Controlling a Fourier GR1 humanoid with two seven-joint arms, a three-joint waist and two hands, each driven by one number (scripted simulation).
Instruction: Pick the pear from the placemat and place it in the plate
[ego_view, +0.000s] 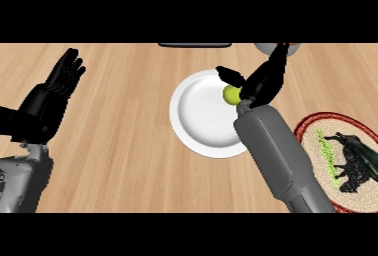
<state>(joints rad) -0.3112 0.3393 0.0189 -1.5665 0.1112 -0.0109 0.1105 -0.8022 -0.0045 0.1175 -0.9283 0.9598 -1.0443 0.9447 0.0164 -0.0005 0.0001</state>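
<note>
This looks like a home kitchen or dining spot. A light wood-grain desk (133, 150) carries a white plate (203, 120) and a round woven placemat (325, 150) with a red rim and an animal picture. A dark flat item (195, 45) and a grey vessel (267, 47) sit cut off at the far edge.

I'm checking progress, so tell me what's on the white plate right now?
Over the plate, a yellow-green pear shows beside the right hand. The hand covers part of the pear, so whether it rests on the plate cannot be seen.
</note>
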